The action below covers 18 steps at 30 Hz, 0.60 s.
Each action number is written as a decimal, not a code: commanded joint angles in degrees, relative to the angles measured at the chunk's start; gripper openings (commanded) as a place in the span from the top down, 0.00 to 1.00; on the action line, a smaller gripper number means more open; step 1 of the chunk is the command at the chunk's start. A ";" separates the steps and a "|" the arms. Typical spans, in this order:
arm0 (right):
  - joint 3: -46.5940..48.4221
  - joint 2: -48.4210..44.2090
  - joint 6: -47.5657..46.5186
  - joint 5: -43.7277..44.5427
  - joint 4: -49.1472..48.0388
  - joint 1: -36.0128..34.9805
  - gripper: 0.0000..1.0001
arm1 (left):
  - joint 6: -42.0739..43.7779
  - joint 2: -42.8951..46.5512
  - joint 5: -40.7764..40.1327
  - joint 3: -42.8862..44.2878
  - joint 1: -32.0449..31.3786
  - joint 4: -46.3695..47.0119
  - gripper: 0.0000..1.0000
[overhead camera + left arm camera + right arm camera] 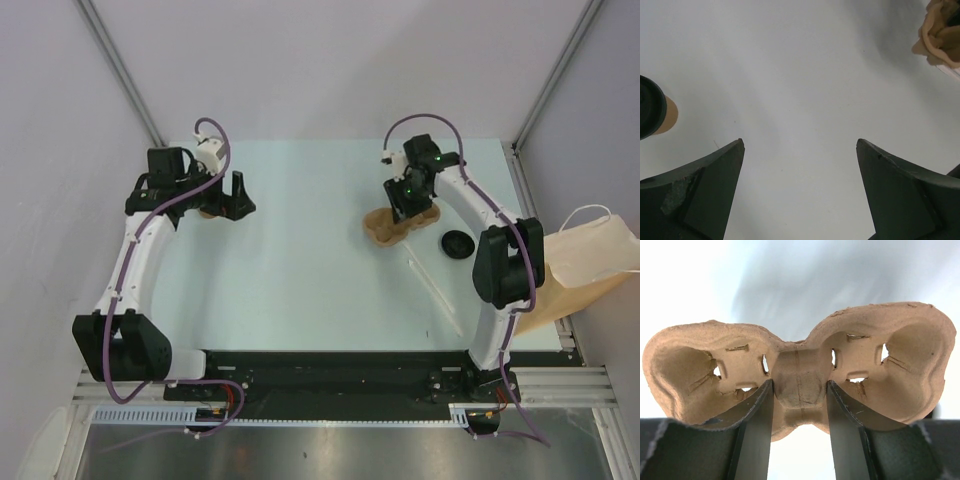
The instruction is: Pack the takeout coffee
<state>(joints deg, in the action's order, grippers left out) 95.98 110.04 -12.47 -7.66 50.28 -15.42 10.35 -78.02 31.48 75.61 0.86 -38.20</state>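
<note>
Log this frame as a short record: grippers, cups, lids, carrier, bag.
left gripper: open, empty, beside lidded cup
right gripper: closed on middle ridge of cup carrier
loose black lid: on table, right of carrier
paper bag: at table's right edge

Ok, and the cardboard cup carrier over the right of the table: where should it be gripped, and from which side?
Take the cup carrier by the narrow raised bridge between its two wells, coming from above, one finger in each well. It is held off the table, wells up, and that waist is its slimmest part; the right gripper straddles it there.
</note>
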 commanded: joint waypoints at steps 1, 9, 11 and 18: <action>-2.99 -3.78 4.90 -2.70 -1.33 -7.32 0.63 | -1.38 2.70 5.42 -2.48 -0.34 1.02 0.01; -3.09 0.35 13.34 -2.55 -4.84 -13.58 0.66 | -3.76 3.05 7.10 -7.23 -0.34 3.30 0.02; -2.91 1.49 16.31 -0.26 -5.89 -14.89 0.66 | -4.37 2.96 7.01 -7.85 -0.25 3.83 0.02; 1.48 5.80 28.17 13.71 -6.69 -17.62 0.68 | -7.45 2.08 6.92 -8.82 -0.34 6.03 0.02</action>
<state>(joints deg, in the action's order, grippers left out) 92.49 113.84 6.22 -3.14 45.52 -31.51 5.61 -76.90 36.47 67.16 0.86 -35.33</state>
